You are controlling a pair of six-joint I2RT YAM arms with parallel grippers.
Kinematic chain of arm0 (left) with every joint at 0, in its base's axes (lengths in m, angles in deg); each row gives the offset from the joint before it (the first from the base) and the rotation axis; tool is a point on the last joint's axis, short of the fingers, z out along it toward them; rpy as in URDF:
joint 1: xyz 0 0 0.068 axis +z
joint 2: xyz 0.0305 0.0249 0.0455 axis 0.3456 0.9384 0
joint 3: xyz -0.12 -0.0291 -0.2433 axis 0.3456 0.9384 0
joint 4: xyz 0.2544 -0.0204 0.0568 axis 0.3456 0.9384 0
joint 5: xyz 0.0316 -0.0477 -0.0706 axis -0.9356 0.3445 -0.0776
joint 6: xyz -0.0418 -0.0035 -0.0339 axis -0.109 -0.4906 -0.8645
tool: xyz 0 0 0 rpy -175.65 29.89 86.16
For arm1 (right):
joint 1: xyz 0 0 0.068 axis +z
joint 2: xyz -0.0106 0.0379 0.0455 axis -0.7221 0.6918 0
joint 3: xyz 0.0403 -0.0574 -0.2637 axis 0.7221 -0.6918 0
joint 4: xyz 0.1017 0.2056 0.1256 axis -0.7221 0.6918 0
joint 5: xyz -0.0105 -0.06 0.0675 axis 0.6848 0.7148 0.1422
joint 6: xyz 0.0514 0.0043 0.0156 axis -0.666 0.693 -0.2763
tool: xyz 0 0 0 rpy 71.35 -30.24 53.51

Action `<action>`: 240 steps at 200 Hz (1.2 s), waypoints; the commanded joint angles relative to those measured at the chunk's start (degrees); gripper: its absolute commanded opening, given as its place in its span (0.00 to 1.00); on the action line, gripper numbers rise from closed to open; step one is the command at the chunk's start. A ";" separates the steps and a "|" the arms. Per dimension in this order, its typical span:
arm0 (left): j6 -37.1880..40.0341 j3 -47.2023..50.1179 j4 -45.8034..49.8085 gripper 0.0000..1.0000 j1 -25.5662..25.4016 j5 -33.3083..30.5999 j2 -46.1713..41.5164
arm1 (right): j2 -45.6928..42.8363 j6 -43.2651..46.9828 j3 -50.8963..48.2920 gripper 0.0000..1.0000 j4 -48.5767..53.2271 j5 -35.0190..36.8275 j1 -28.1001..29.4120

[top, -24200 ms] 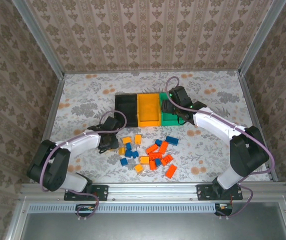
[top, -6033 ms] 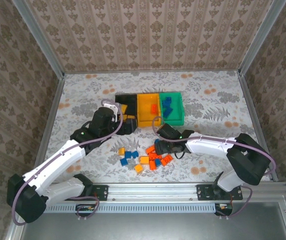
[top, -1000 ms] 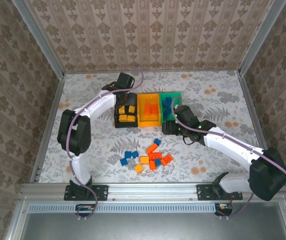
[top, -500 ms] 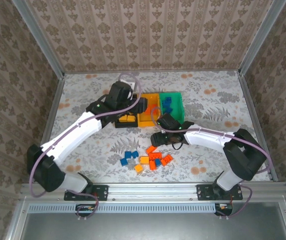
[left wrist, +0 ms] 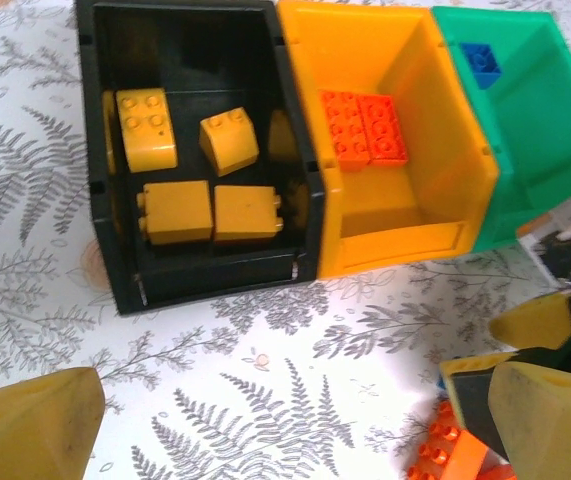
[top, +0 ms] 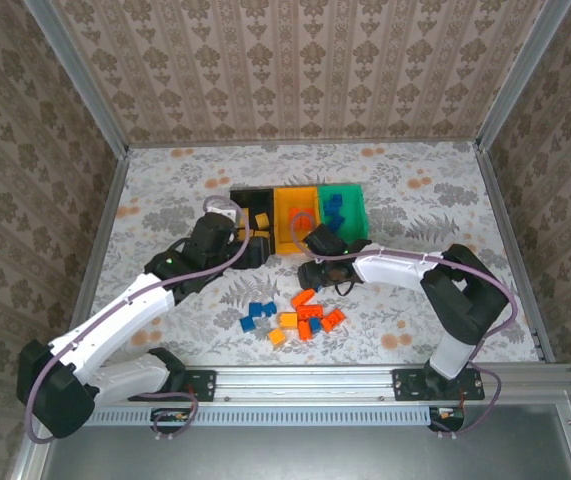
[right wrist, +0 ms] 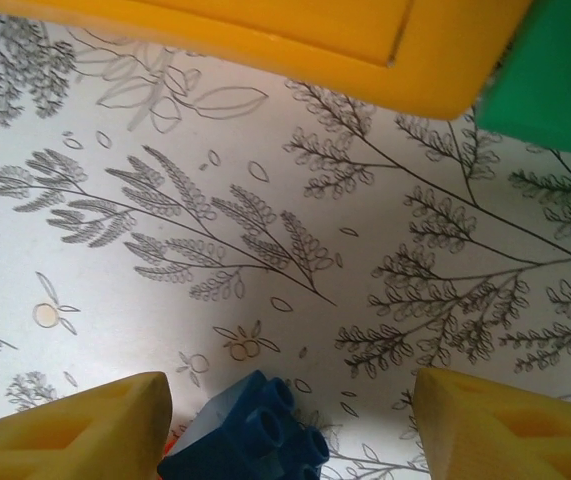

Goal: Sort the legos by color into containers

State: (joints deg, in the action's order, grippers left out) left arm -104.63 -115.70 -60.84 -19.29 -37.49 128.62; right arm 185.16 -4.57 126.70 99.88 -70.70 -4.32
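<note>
The containers stand in a row: black point(top: 248, 208), yellow-orange point(top: 296, 222) and green point(top: 345, 213). In the left wrist view the black bin point(left wrist: 115, 270) holds several yellow legos point(left wrist: 175, 210), the yellow-orange bin point(left wrist: 405, 235) two red-orange ones point(left wrist: 363, 125), and the green bin point(left wrist: 525, 150) a blue one point(left wrist: 480, 58). Loose legos point(top: 300, 315) lie in a pile nearer the arms. My left gripper point(top: 257, 256) point(left wrist: 295, 430) hangs open and empty in front of the black bin. My right gripper point(top: 316, 274) point(right wrist: 293, 430) is open at the pile's far edge, with a blue lego point(right wrist: 250, 432) on the table between its fingers, close to the left one.
The patterned table cover point(top: 165, 200) runs out to metal frame rails point(top: 105, 230) on both sides. My right gripper's yellow finger point(left wrist: 545, 318) shows in the left wrist view, close beside my left gripper's right finger point(left wrist: 550, 420), with a red-orange lego point(left wrist: 445, 452) below them.
My left gripper has pulled back from over the bins toward the near side and opened wide. My right gripper has come down from the green bin to the pile, its jaws narrowing around the blue lego.
</note>
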 commanded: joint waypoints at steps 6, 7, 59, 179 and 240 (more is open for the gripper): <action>-2.59 2.08 -0.44 1.00 2.00 0.17 -0.96 | -1.48 -2.15 -2.36 0.64 3.64 5.08 0.02; -2.61 2.09 -0.47 1.00 2.03 0.29 -0.98 | -1.63 -2.23 -2.51 0.64 3.64 5.21 -0.03; -2.70 2.73 -1.21 1.00 3.19 0.77 -1.01 | -6.63 -3.71 -8.21 0.59 2.89 6.48 -1.39; -3.87 6.64 -4.00 1.00 6.51 4.48 -3.96 | -8.40 -1.84 -5.70 0.37 1.09 6.90 -2.64; -4.48 7.36 -3.93 1.00 9.58 8.24 -5.90 | -12.92 0.75 4.90 0.34 4.96 9.30 -11.72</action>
State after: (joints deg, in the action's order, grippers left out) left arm -108.39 -109.71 -63.86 -10.57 -32.05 124.42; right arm 170.99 -5.44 125.76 103.09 -64.04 -12.56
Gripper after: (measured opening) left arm 0.997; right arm 0.355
